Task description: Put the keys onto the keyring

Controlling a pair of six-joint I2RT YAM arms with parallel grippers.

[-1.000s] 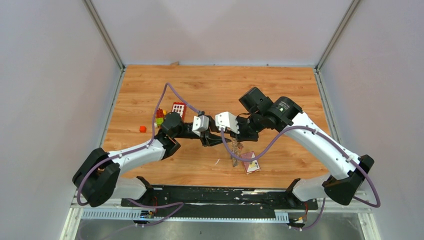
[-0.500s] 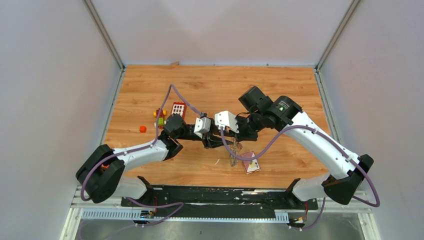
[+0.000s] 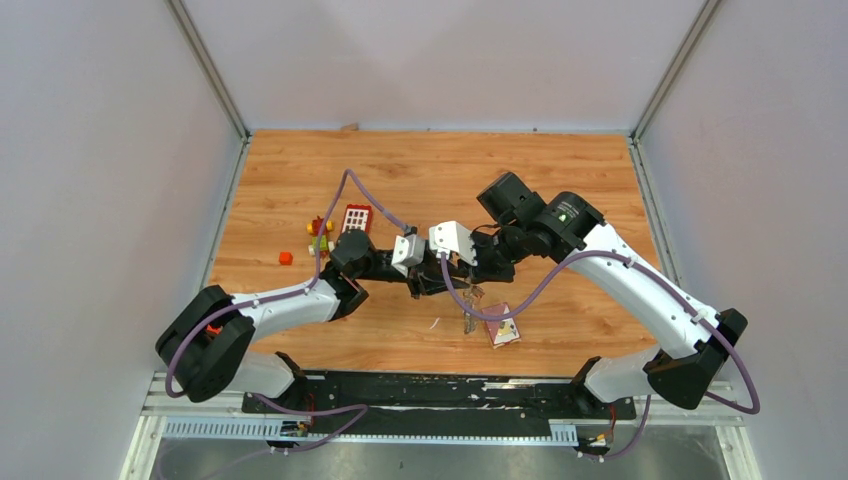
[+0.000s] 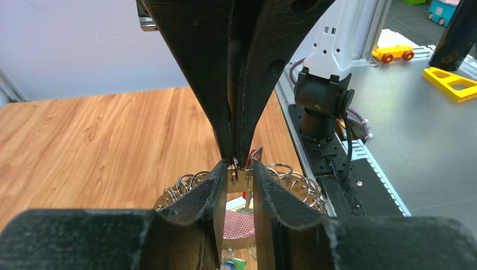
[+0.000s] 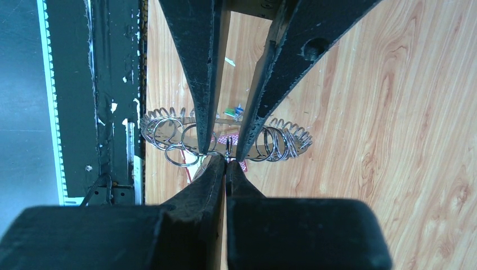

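Left jaws (image 4: 241, 167): a narrow gap apart, one fingertip on each side of a strip of the keyring's (image 5: 279, 142) rim. I cannot tell whether they press on it.
Right jaws (image 5: 226, 164): closed to a thin slit, tips pinching a small upright bit of metal at the keyring's rim, directly opposite the left tips.
Arms: both reach in to the middle of the wooden surface (image 3: 450, 180). In the top view the two sets of jaws meet tip to tip, the left from the left and the right from the right.
Keyring: between and just beyond the two sets of tips, hanging roughly upright, its rim crowded with small silvery wire loops. Some loops stand up and others splay outward.
Keys (image 5: 232, 112): only green and blue tag ends show, just past the keyring's far rim in the right wrist view. The metal blades are too small to make out.
Maroon card (image 3: 502, 328): on the surface near the front edge, under the keyring, showing through its open centre in the left wrist view.
Red block with white squares (image 3: 355, 217): on the surface, left of the meeting point and well apart from the keyring.
Small orange cube (image 3: 286, 258): further left, alone.
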